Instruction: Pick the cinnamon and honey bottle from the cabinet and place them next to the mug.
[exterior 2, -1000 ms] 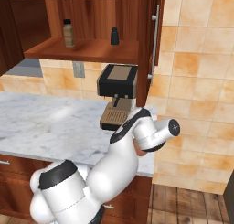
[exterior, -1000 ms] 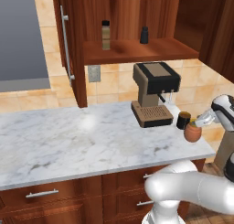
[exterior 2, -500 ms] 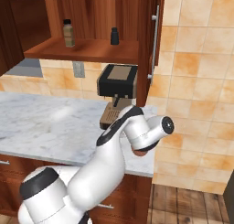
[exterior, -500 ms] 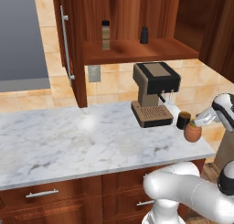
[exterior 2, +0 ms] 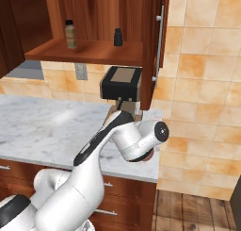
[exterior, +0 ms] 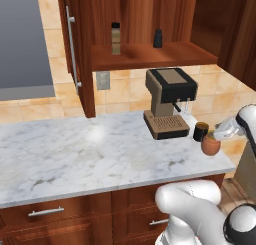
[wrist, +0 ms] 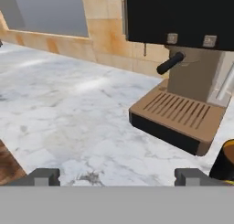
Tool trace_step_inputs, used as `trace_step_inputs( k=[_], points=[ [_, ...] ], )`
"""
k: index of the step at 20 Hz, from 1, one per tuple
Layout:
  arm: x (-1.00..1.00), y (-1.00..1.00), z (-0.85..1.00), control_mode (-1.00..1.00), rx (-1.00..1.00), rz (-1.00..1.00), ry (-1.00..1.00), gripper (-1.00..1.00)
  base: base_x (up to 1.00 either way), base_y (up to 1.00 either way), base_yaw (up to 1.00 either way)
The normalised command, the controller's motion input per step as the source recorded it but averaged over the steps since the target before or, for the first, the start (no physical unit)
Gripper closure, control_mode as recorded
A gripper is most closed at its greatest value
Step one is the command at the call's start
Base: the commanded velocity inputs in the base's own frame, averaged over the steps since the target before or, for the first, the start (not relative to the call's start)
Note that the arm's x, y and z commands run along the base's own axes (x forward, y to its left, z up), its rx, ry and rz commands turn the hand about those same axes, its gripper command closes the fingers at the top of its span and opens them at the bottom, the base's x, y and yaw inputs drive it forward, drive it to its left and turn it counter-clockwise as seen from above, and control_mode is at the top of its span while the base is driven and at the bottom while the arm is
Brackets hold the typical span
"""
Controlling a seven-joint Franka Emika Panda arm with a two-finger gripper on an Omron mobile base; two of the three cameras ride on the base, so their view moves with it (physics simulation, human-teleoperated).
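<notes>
**Standing on the counter's right end: honey jar beside the mug**

Resting on the white marble counter [exterior: 75, 154], the squat orange-brown honey bottle [exterior: 210, 145] sits just beside the small dark mug [exterior: 200, 131], in front of it and to the right of the tan and black coffee machine [exterior: 167, 101]. The white arm's gripper [wrist: 117, 176] hovers low over the marble with its two dark fingertips [wrist: 43, 176] spread wide and nothing between them. Up in the dark reddish-brown wooden cabinet [exterior: 150, 54], the tall tan cinnamon bottle with a black cap [exterior: 115, 38] stands upright on the shelf, well apart from a small all-black bottle [exterior: 158, 38].
</notes>
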Motion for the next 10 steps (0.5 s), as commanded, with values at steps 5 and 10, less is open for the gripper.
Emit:
trace_step_inputs(
  k=[5,10],
  points=[
    [-0.58,0.49,0.40,-1.00,0.00,-0.05,-0.03,-1.00,0.00,0.00,0.00],
    [-0.60,0.46,0.48,-1.00,0.00,-0.10,0.00,-1.00,0.00,0.00,0.00]
  ],
)
